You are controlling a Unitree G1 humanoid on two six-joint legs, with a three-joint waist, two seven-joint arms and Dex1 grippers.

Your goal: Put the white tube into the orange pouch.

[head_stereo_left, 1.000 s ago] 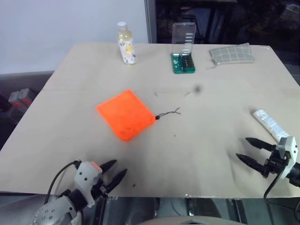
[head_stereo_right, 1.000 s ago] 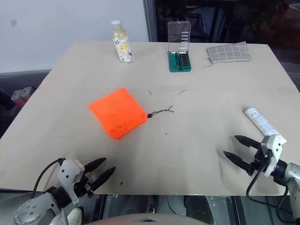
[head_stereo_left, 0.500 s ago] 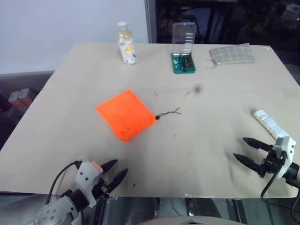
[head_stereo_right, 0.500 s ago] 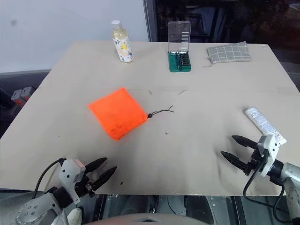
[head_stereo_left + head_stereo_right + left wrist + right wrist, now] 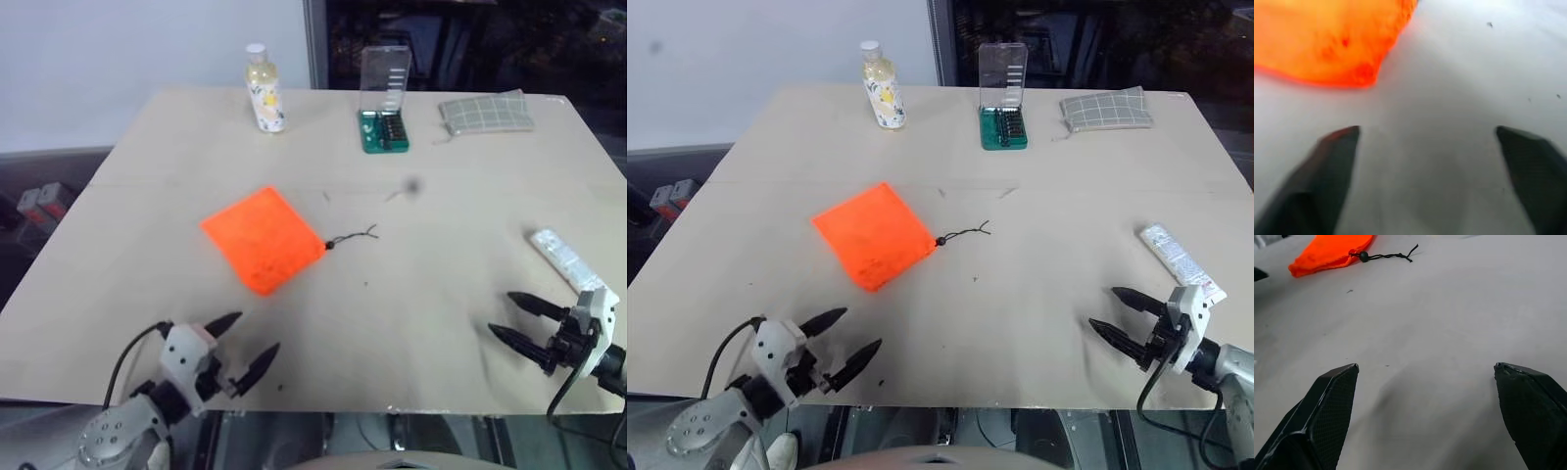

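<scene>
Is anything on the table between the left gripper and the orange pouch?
No. In the left eye view only bare tabletop separates the left gripper from the orange pouch.

Head pair looks down over the table point(image 5: 147, 147); wrist cameras skim it, both catching the orange pouch point(image 5: 1330, 252).

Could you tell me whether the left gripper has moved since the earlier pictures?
Yes. The left gripper has edged forward over the table's near edge, toward the orange pouch, and its fingers have spread wider.
</scene>
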